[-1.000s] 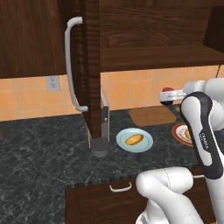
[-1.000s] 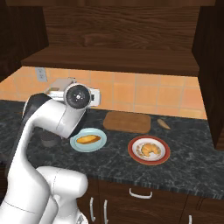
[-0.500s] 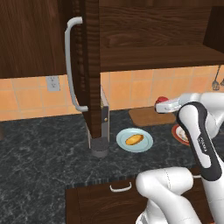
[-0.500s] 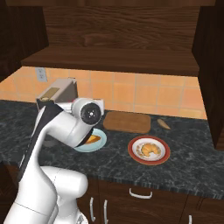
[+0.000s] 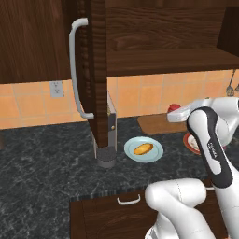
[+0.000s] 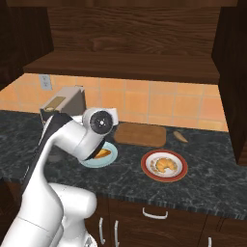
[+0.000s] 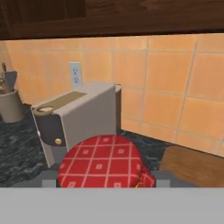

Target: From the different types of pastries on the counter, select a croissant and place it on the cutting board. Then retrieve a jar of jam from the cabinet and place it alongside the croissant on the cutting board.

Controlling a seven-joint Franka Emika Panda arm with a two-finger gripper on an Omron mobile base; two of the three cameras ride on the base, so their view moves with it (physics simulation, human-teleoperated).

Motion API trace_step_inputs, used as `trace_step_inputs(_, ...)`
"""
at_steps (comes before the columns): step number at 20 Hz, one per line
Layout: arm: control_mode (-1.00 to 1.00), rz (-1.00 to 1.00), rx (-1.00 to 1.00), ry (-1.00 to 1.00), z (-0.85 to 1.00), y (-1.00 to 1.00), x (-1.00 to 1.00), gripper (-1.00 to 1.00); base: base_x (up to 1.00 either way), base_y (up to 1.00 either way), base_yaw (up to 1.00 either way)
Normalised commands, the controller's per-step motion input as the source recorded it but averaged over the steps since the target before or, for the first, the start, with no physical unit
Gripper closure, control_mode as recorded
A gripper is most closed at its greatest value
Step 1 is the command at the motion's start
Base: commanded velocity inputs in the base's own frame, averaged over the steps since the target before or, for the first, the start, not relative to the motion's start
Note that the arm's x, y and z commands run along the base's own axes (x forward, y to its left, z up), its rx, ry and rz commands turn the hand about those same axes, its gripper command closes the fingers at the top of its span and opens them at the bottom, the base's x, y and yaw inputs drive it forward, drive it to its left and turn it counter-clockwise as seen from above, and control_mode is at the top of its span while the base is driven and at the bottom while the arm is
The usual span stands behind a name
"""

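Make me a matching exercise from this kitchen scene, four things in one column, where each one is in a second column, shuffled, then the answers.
Things:
1. croissant
2. oval pastry
3. jar
4. board

Places:
A. on the blue plate
B. flat on the counter by the tiled wall
C. on the red-rimmed plate
D. held in the tool

Pairs: 1-C, 2-A, 3-D, 4-B
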Motion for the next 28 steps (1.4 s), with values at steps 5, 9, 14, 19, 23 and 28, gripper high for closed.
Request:
trace_step_inputs(5,-1.00,0.05,-0.07,0.00,-0.75,-0.22,0.29,1.00,0.00,0.00,0.00)
trace_step_inputs(9,-1.00,0.08,-0.04,0.00,-0.94,-0.03,0.44,1.00,0.00,0.00,0.00)
trace_step_inputs(14,-1.00,0.02,-0.12,0.06,-0.24,-0.09,0.48,1.00,0.00,0.00,0.00)
trace_step_inputs(19,-1.00,0.01,-0.04,0.18,-0.26,-0.19,0.27,1.00,0.00,0.00,0.00)
trace_step_inputs(23,-1.00,0.00,0.20,0.00,0.00,-0.16,0.38,1.00,0.00,0.00,0.00)
trace_step_inputs(28,-1.00,0.00,0.15,0.09,-0.26,-0.09,0.55,1.00,0.00,0.00,0.00)
